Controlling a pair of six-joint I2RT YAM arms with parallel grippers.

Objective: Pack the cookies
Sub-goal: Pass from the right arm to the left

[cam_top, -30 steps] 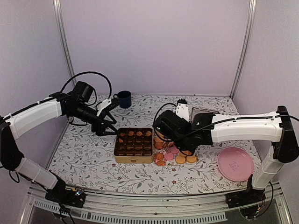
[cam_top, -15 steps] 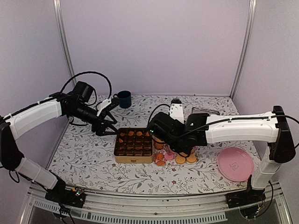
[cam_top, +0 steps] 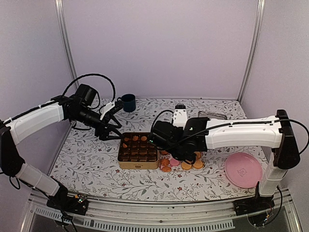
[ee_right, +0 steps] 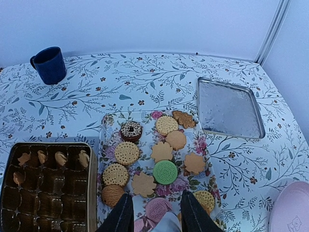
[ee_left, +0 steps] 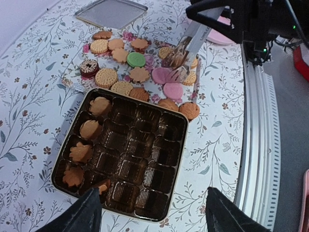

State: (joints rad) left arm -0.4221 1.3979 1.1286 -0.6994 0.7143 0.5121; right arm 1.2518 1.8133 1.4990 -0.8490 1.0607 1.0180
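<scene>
The cookies lie on a floral tray: mostly golden, with a green one, pink ones and a dark ring-shaped one. My right gripper hangs over the tray's near end. Its jaws hold metal tongs over the pink cookies. A gold tin with dark compartments holds several cookies along one side. My left gripper hovers open over the tin's corner with nothing in it.
A blue mug stands at the back. A flat metal lid lies right of the floral tray. A large pink plate sits near the right front. The right arm stretches across the table.
My right gripper has turned a little and its jaws have narrowed. The left arm has not moved.
</scene>
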